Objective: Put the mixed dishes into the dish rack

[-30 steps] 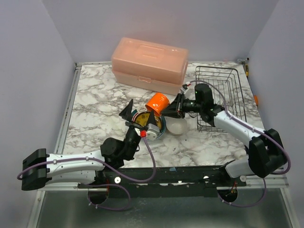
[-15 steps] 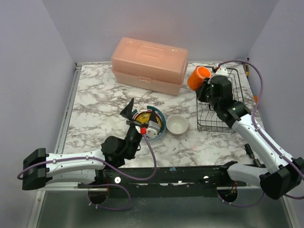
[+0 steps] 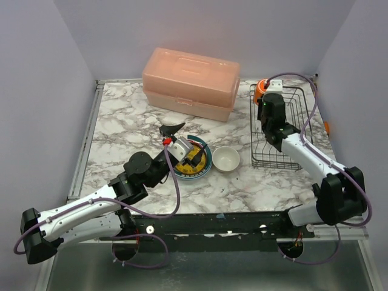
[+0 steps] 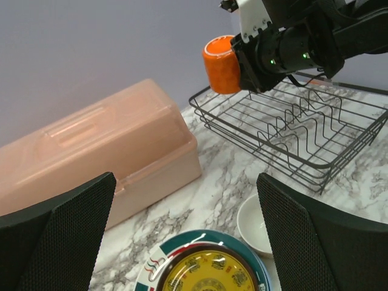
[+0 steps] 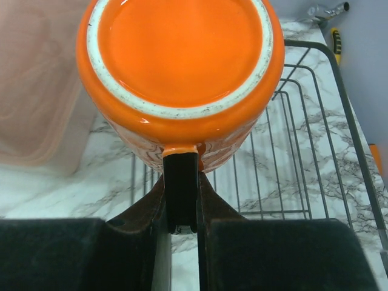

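Jaws of the right gripper (image 5: 180, 203) pinch the orange mug (image 5: 182, 66) by its handle, seemingly, poised over the dish rack (image 3: 273, 159), frame upper right, for loading; left gripper (image 4: 185, 200) jaws spread.

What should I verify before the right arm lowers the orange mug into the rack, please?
1. Grip: right gripper shut on the orange mug by its handle: ok.
2. Mug inside the dish rack rim: it hangs at the far left corner: cannot tell.
3. Rack free of dishes: ok.
4. Clearance: left gripper open over the plates, away from the rack: ok.
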Controlling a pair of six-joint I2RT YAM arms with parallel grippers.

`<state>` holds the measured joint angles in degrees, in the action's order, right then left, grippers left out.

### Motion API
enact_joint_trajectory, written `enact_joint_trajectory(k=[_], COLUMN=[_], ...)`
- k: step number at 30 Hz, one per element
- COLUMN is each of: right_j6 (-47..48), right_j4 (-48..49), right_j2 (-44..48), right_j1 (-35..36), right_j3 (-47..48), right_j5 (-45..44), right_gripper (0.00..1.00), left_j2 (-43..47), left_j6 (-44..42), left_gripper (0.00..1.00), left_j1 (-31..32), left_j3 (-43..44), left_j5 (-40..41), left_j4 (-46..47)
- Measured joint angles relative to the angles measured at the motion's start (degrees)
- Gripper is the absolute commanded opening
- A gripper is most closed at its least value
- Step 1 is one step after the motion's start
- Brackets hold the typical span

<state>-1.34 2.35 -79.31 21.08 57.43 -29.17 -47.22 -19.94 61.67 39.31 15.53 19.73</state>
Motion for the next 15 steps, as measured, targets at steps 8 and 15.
enact_joint_trajectory(k=[8, 15], right_j6=[-2.0, -3.5], right_j4=[7.5, 11.1], right_j2=[-8.6, -16.9], right_j1=[-9.2, -9.0], right_j3=[0.0, 0.0], right_j5=[5.5, 9.3], right_gripper=[0.01, 0.01], left_j2=[-0.2, -0.2], left_j6=[4.5, 4.7], left_gripper=[0.98, 0.98], left_j1=[-3.5, -3.6], left_j3=[0.2, 0.2], left_j5=[-4.0, -4.8], left_j4=[-3.7, -4.5])
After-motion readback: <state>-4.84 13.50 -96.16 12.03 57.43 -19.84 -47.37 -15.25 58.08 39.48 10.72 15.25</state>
